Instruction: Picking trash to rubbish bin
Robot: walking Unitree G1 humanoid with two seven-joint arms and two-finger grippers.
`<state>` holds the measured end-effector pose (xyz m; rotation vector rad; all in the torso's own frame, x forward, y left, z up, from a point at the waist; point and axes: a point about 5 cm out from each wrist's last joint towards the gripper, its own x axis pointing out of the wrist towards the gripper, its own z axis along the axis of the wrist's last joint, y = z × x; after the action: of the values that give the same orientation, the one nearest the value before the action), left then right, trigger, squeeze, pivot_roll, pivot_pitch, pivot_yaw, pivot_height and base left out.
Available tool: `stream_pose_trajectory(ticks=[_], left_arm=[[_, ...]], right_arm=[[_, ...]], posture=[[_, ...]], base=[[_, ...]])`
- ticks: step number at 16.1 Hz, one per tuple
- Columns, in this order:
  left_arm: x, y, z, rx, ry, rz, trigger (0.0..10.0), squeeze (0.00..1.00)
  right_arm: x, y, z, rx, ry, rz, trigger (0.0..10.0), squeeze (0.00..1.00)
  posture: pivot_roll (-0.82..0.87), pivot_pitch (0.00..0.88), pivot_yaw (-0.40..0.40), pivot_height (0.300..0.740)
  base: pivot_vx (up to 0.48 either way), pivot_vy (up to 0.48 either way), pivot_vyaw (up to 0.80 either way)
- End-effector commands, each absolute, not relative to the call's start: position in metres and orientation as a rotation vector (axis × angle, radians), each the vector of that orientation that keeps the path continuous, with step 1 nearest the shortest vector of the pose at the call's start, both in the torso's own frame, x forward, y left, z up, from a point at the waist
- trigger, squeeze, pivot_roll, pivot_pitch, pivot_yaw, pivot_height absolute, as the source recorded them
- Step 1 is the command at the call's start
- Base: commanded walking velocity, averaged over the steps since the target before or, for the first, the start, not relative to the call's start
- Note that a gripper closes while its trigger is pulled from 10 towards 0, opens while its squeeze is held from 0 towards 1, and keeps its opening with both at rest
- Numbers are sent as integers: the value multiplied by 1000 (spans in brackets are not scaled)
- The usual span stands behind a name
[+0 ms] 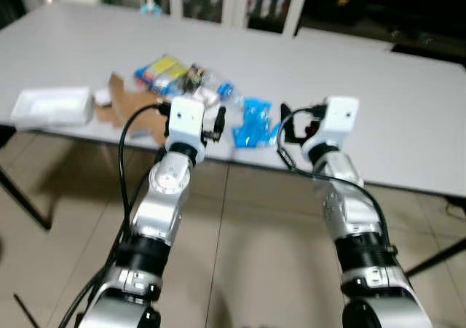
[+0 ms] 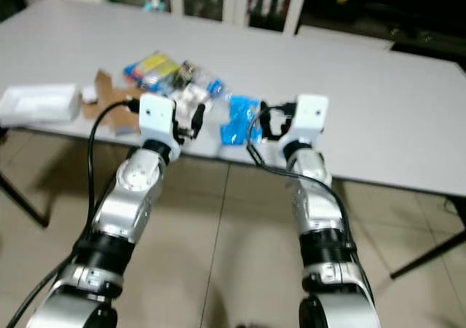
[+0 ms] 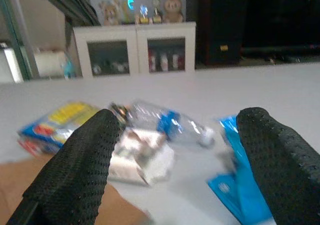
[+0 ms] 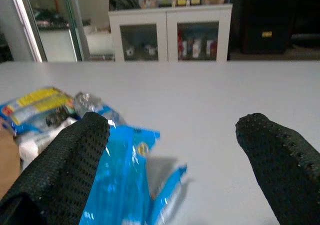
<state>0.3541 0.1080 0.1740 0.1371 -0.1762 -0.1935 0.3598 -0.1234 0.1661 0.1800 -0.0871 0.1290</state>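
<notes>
Trash lies near the front edge of a white table [image 1: 378, 87]: a blue wrapper [image 1: 251, 122], a clear plastic bottle [image 3: 170, 125] with a blue label, a yellow-and-blue packet [image 1: 160, 71], crumpled white paper [image 3: 137, 157], a brown cardboard piece [image 1: 127, 108] and a white foam tray [image 1: 52, 106]. Both arms are raised at the table edge. My left gripper [image 3: 180, 120] is open, facing the bottle and the paper with nothing between its fingers. My right gripper [image 4: 174, 122] is open too, just right of the blue wrapper [image 4: 125, 180], and holds nothing.
Beyond the table stands a white cabinet [image 3: 135, 45] with glass doors and figurines on top. Tiled floor [image 1: 247, 219] lies under me. A dark table leg [image 1: 22, 197] slants down at the left and another at the far right [image 1: 437, 259].
</notes>
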Motion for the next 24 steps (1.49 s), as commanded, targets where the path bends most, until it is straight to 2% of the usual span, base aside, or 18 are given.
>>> stream_pose_trajectory(ticks=[1, 3, 14, 17, 24], left_arm=[[355, 113, 179, 151, -194, -182, 10000, 0], [355, 112, 180, 152, -194, -186, 10000, 0], [352, 109, 178, 148, -189, -211, 10000, 0], [349, 104, 177, 122, -195, -261, 10000, 0], [338, 88, 150, 90, -50, -425, 10000, 0]], right_arm=[[361, -113, 172, 190, -91, 161, 10000, 0], [361, -112, 172, 197, -89, 163, 10000, 0], [361, -110, 172, 200, -89, 164, 10000, 0], [361, -108, 172, 201, -87, 168, 10000, 0], [360, -107, 172, 203, -87, 176, 10000, 0]], posture=[[-52, 55, -96, 740], [-53, 58, -96, 740], [-51, 62, -97, 740], [-52, 63, -96, 740], [-54, 64, -96, 740]], base=[[420, 0, -463], [420, 0, -800], [401, 0, 0], [0, 0, 0], [0, 0, 0]])
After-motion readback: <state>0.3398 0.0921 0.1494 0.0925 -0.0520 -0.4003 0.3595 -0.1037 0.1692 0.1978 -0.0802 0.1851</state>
